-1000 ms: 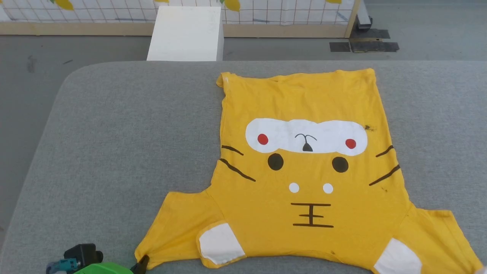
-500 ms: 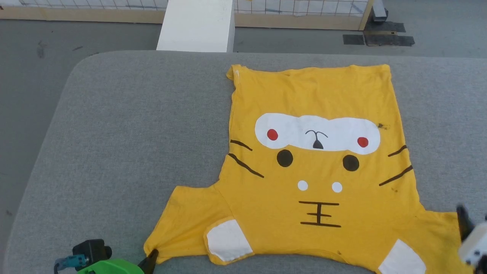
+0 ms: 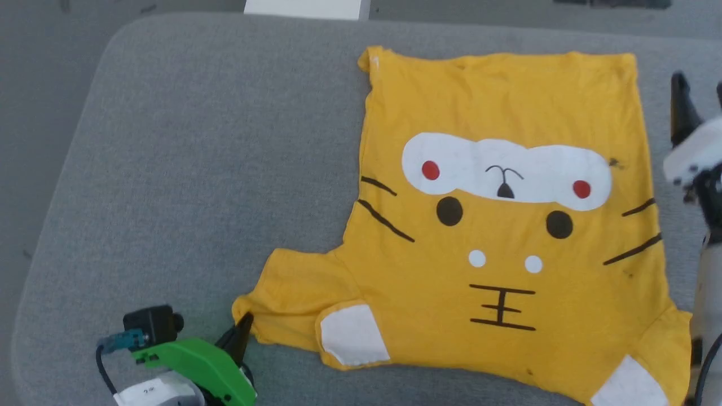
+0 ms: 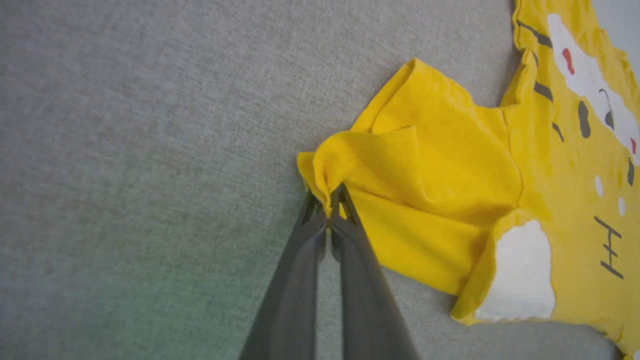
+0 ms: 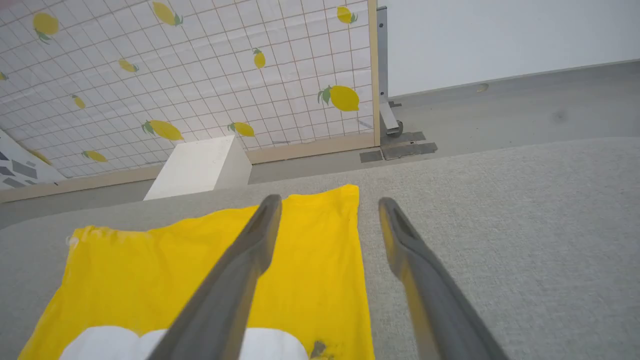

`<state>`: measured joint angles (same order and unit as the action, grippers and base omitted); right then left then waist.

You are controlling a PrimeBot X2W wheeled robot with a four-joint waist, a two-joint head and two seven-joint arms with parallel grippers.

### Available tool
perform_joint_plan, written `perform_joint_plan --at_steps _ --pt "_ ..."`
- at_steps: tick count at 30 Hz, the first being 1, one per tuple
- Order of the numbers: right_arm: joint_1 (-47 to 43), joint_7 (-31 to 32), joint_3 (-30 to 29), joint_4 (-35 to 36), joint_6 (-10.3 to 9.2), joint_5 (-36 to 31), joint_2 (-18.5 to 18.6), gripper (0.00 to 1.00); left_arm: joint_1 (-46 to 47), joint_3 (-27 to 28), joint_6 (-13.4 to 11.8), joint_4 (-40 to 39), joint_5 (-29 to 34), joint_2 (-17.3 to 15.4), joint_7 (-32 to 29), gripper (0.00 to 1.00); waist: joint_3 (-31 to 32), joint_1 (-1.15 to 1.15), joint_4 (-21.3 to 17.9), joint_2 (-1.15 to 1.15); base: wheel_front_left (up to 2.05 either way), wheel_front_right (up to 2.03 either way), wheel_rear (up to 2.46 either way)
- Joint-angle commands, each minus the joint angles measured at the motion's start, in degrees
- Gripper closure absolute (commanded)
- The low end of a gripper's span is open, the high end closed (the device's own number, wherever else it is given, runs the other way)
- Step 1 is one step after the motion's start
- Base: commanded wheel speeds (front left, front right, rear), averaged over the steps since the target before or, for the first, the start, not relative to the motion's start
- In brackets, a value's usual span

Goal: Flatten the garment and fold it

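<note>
While our left gripper (image 4: 327, 197) is pinching the sleeve tip (image 4: 327, 167) of the bright yellow cotton T-shirt (image 3: 507, 242) spread on the grey padded table (image 3: 197, 141), w/ right gripper (image 5: 327, 210) hanging wide open & empty, we're risking bunching it if dragging inward.

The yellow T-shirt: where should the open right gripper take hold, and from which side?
Probably the far right hem corner of the T-shirt, from its outer right side: it lies flat, both edges free, and the right gripper hovers by it, jaws open.
</note>
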<state>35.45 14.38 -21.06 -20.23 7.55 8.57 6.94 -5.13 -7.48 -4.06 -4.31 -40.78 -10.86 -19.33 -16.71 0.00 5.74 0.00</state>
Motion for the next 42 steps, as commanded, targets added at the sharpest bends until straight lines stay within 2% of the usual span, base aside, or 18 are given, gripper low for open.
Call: perform_joint_plan --at_steps 1,8,14,19,23,25,29,34,38,42 --pt "4.07 0.93 -0.21 -2.63 -0.06 -1.71 0.65 0.0 1.68 -0.25 0.43 -0.26 0.62 0.01 0.66 1.0 -6.33 0.0 4.31 0.0 0.0 0.0 0.0" --pt "19.99 10.1 -7.45 -11.93 -0.06 -12.95 3.94 0.0 5.41 -2.76 2.26 -0.95 0.81 2.08 2.29 1.0 -14.29 0.0 9.43 0.0 0.0 0.0 0.0" --pt "26.84 22.81 -14.75 -11.92 -0.06 -23.79 4.16 0.0 6.86 -3.79 3.32 -0.89 0.61 3.25 3.78 1.0 -18.43 0.0 12.34 0.0 0.0 0.0 0.0" --pt "28.29 32.74 -17.36 -9.7 -0.06 -29.81 2.94 0.02 7.13 -3.97 3.62 -0.45 0.65 3.45 4.7 1.0 -19.57 0.0 12.69 0.0 0.0 0.0 0.0" --pt "28.19 37.02 -16.71 -7.98 -0.06 -30.99 2.42 0.98 7.52 -3.99 3.59 -0.2 0.74 3.49 5.12 1.0 -19.37 0.0 12.05 0.0 0.0 0.0 0.0" --pt "27.94 34.59 -15.41 -7.5 -0.06 -29.78 3.23 1.0 7.67 -3.99 3.6 0.01 0.86 3.43 5.36 1.0 -18.76 0.0 11.58 0.0 0.0 0.0 0.0" --pt "24.16 22.0 -11.99 -5.98 -0.06 -24.19 4.3 1.0 7.48 -3.75 3.52 0.75 1.02 3.14 5.87 1.0 -15.63 0.0 10.24 0.0 0.0 0.0 0.0" --pt "11.69 6.29 -8.57 -2.23 -0.06 -17.97 6.28 1.0 5.84 -2.96 2.78 1.05 1.45 1.94 6.02 1.0 -9.12 0.0 7.23 0.0 0.0 0.0 0.0" --pt "-0.04 0.47 -10.2 2.42 -0.06 -15.27 6.08 1.0 3.74 -2.34 1.95 0.66 1.55 0.84 5.45 1.0 -3.6 0.0 4.28 0.0 0.0 0.0 0.0" --pt "-11.49 1.02 -14.32 8.83 -0.06 -12.9 2.93 1.0 1.02 -1.89 1.09 -0.47 1.27 -0.14 4.31 1.0 0.54 0.0 1.21 0.0 0.0 0.0 0.0"
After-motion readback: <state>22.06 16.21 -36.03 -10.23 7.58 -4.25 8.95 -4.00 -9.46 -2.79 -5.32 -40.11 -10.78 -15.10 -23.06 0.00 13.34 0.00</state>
